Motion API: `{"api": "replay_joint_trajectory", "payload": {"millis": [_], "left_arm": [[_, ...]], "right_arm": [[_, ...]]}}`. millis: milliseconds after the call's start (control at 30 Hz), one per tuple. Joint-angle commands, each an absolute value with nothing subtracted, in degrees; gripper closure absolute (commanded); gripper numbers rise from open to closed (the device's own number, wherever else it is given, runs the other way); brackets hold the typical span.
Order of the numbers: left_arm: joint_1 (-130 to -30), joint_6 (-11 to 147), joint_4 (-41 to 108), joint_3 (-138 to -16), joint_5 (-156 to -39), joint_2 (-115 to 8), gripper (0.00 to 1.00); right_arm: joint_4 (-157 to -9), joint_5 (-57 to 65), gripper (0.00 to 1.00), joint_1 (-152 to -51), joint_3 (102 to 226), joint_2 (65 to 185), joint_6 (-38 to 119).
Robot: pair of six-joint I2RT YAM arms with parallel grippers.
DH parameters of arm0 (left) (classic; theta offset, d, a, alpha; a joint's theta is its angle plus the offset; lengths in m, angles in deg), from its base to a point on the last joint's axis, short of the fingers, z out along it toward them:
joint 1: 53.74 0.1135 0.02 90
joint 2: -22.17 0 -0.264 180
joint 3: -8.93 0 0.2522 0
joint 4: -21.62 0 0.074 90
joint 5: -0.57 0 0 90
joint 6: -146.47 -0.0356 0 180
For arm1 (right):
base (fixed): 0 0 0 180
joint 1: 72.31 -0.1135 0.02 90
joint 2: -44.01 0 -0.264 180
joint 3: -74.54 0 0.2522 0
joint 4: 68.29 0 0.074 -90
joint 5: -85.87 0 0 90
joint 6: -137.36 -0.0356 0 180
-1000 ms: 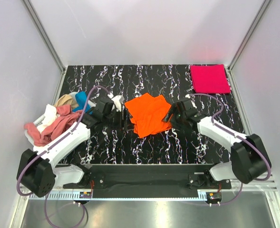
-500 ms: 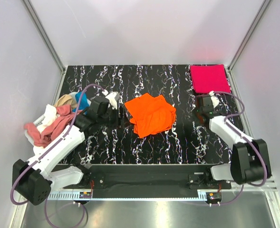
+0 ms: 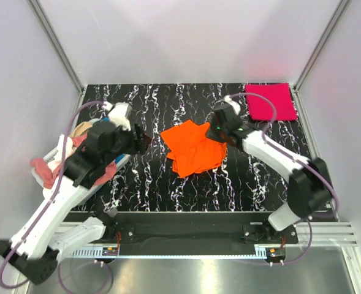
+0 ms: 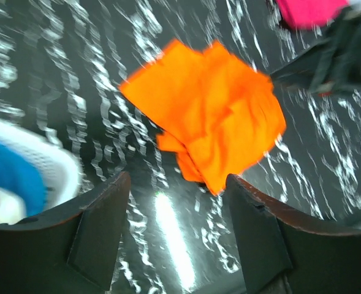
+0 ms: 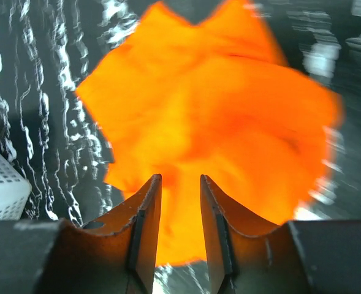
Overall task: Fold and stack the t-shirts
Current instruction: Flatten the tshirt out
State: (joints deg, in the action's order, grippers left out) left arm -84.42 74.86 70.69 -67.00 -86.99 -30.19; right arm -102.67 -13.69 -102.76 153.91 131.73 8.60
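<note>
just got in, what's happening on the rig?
Two arms are folding t-shirts. The orange shirt lies roughly folded mid-table; the crimson-pink shirt sits neatly folded in the far right corner. A heap of shirts fills the basket on the left. Neither claw holds anything: the left claw is wide open above the table near the basket, and the right claw hovers over the orange shirt's far edge, jaws slightly apart.

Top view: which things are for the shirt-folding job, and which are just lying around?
For the job: orange t-shirt, folded crimson-pink t-shirt, heap of unfolded t-shirts.
Just there: white basket, marbled table.
</note>
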Motion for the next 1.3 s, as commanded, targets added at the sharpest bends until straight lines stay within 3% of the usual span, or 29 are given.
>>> {"api": "replay_joint_trajectory", "payload": {"millis": [0, 133, 300, 533, 700, 933, 1267], "left_arm": [[-84.15, 72.38, 66.95, -62.15, -78.53, -21.37, 0.31], [-84.15, 72.28, 65.01, -56.43, -73.89, -15.73, 0.30], [-84.15, 71.76, 64.12, -55.99, -72.73, -13.25, 0.29], [-84.24, 70.88, 64.21, -56.07, -71.76, -13.69, 0.28], [-84.24, 71.14, 64.30, -55.98, -72.20, -13.78, 0.28], [-84.15, 71.58, 64.30, -56.16, -70.97, -13.86, 0.28], [-84.15, 71.58, 64.39, -55.90, -70.53, -13.34, 0.28]], "right_arm": [[-99.72, -15.73, 0.61, -107.88, 165.42, 142.07, 11.84], [-99.54, -13.01, 0.62, -109.83, 177.82, 157.96, 14.57], [-100.50, -11.07, 0.64, -111.24, 181.65, 165.29, 16.51], [-106.02, -13.87, 0.64, -111.42, 167.53, 160.12, 21.34], [-113.59, -27.76, 0.62, -111.33, 159.07, 150.90, 24.41], [-112.12, -20.13, 0.60, -113.08, 163.97, 143.94, 25.39], [-108.15, -18.28, 0.57, -115.90, 170.56, 155.89, 23.37]]}}
